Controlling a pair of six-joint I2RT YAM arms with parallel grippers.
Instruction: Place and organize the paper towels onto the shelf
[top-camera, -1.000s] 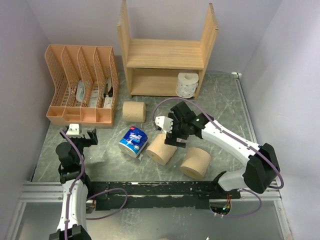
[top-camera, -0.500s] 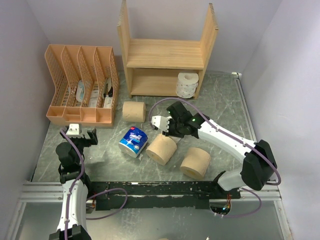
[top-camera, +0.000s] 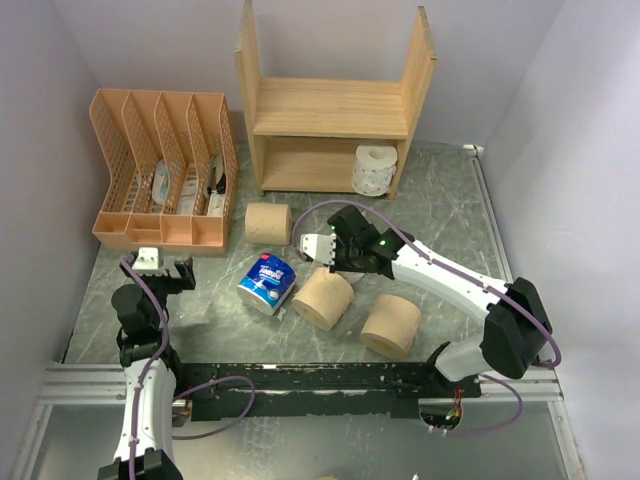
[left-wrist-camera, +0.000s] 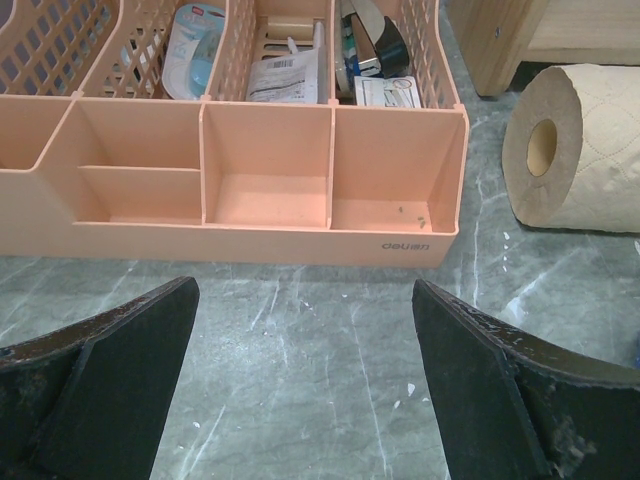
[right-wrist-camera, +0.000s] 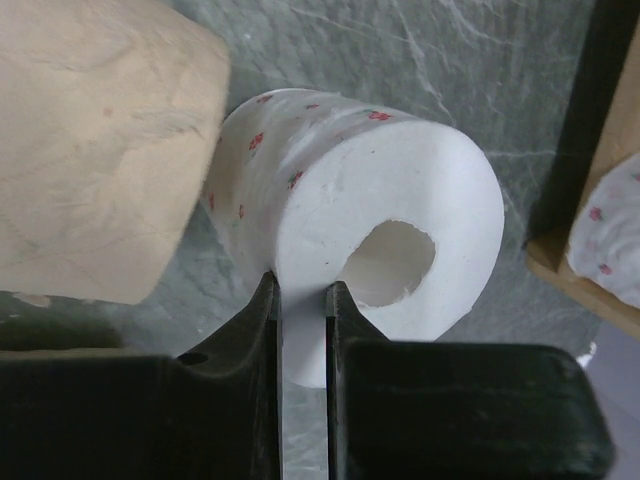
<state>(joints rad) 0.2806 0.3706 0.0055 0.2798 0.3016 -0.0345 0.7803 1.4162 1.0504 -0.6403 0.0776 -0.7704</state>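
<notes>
My right gripper (right-wrist-camera: 302, 295) is shut on a white paper towel roll (right-wrist-camera: 370, 230) with small red dots, pinching its wall beside the core hole. The roll stands upright on the table. In the top view the right gripper (top-camera: 338, 264) covers that roll. A tan roll (right-wrist-camera: 100, 150) lies against it on the left. Tan rolls (top-camera: 268, 222), (top-camera: 324, 298), (top-camera: 391, 325) and a blue-and-white wrapped roll (top-camera: 267, 283) lie on the table. Another white roll (top-camera: 375, 168) stands on the lower tier of the wooden shelf (top-camera: 330, 110). My left gripper (left-wrist-camera: 305, 290) is open over bare table.
A peach mesh file organizer (top-camera: 160, 170) holding small items stands at the left, just ahead of the left gripper; its front compartments (left-wrist-camera: 260, 200) face that wrist camera. White walls close in both sides. A black rail (top-camera: 320, 378) runs along the near edge.
The right gripper has closed from wide open onto the white roll's wall and shifted slightly forward. The left arm and the other rolls have not moved.
</notes>
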